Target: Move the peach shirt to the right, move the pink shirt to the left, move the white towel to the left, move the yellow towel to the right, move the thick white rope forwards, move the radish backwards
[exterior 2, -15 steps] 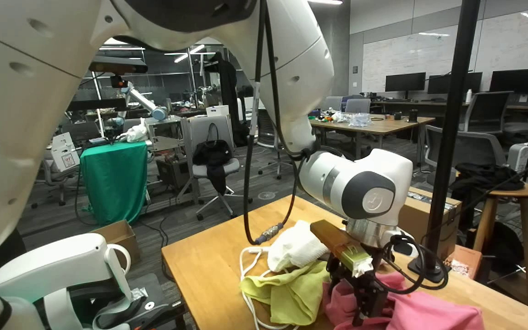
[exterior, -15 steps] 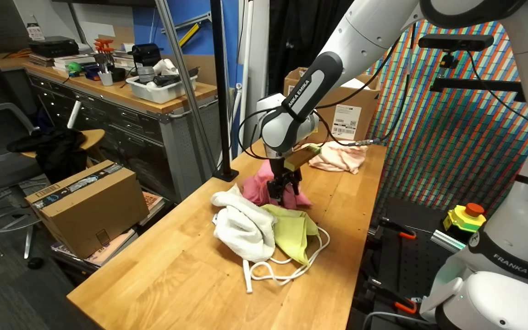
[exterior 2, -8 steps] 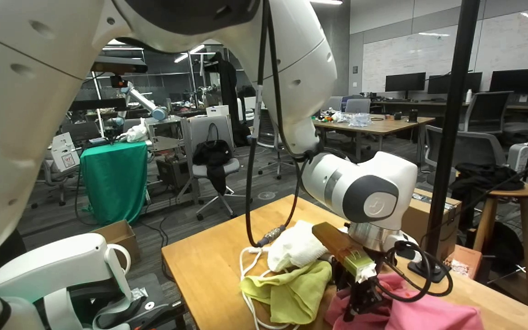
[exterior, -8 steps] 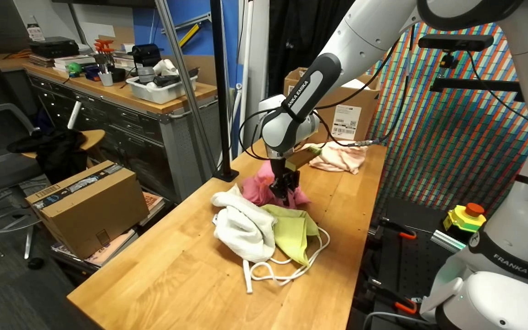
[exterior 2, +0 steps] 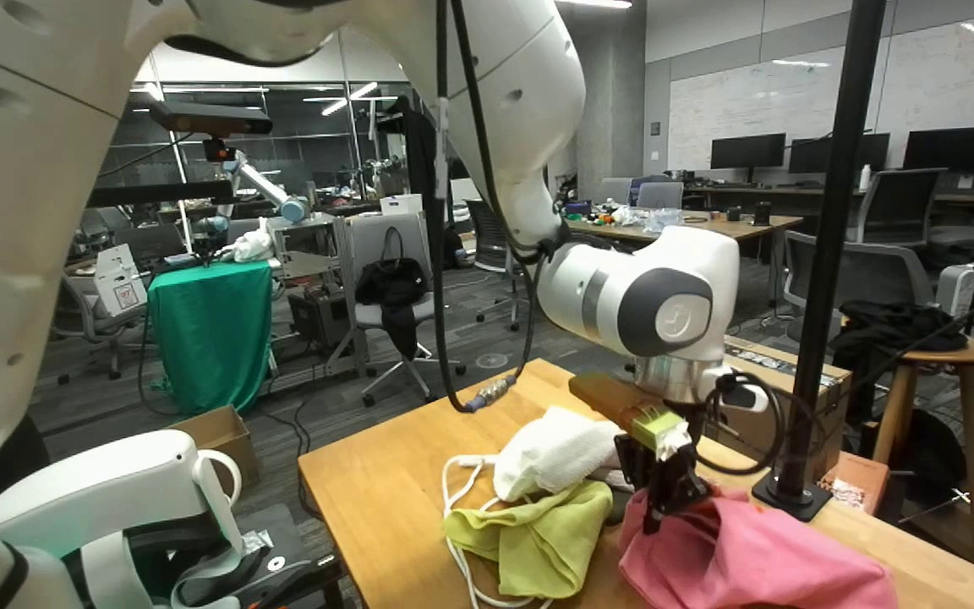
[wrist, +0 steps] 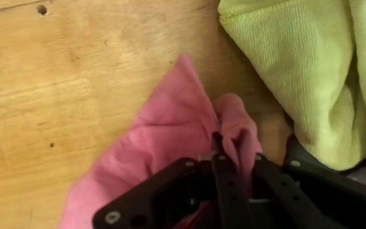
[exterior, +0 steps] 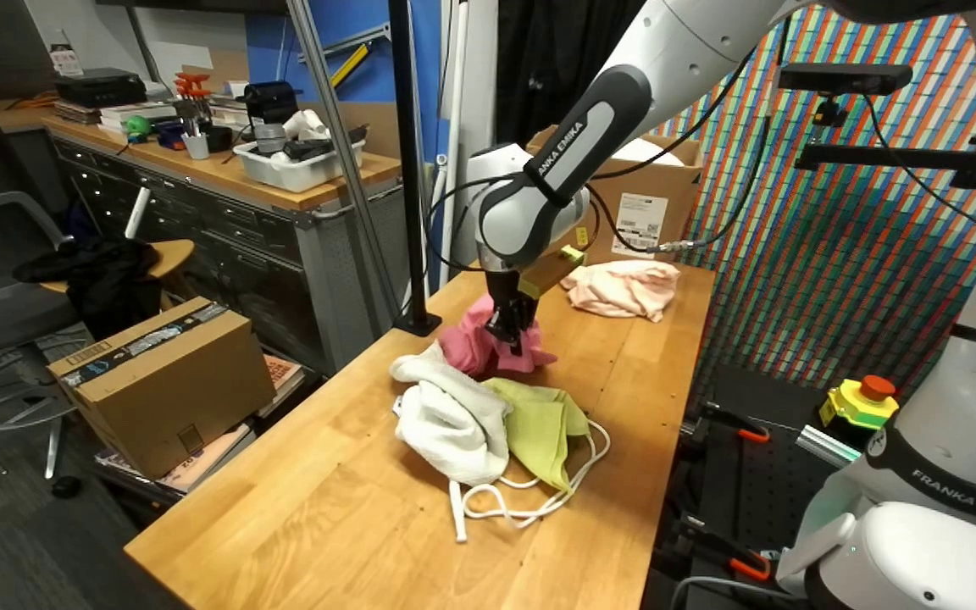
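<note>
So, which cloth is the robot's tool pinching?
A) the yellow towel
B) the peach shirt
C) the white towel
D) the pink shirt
D, because in the wrist view a bunched fold of the pink shirt is caught between the two fingers of the tool.

- We see a smooth white arm (exterior 2: 542,127) with dark grey patches (exterior 2: 639,315).
- We read FRANKA EMIKA in white letters (exterior: 965,494) on a black band (exterior: 899,458).
- We spot black cables (exterior 2: 436,271) and a silver plug (exterior 2: 494,390).
- We find a black gripper (wrist: 237,151) with shiny round screws (wrist: 112,217).
</note>
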### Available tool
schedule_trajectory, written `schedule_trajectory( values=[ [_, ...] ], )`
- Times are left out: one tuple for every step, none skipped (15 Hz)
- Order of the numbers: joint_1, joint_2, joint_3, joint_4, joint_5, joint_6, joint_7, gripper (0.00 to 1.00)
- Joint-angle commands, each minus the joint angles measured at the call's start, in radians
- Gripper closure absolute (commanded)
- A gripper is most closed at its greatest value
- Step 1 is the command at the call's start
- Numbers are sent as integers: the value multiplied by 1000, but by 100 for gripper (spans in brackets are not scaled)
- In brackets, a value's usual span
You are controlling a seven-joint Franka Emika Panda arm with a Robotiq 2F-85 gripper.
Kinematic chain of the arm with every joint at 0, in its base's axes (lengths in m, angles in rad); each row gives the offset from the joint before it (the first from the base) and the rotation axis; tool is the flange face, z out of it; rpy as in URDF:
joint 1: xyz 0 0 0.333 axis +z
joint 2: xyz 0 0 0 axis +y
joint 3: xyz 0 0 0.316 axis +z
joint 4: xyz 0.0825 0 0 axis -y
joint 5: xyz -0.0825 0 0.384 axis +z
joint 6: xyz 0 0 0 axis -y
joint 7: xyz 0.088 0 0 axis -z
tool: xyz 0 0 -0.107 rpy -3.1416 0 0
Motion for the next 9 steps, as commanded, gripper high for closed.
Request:
schedule_trajectory(
  values=[
    [106, -177, -50, -78, -117, -11, 110, 95],
    [128, -212, -52, -81, -151, -16, 147, 95],
    [148, -243, -51, -87, -184, -7, 181, 95],
    [164, -273, -44, -89, -213, -5, 212, 95],
    [177, -302, -37, -86, -239, -17, 239, 95],
    [190, -323, -27, -84, -263, -20, 263, 95],
    [205, -338, -17, -78, -291, -25, 288, 95],
    [218, -352, -6, -69, -314, -41, 306, 95],
    [233, -355, 10, -58, -340, -57, 326, 95]
  ],
)
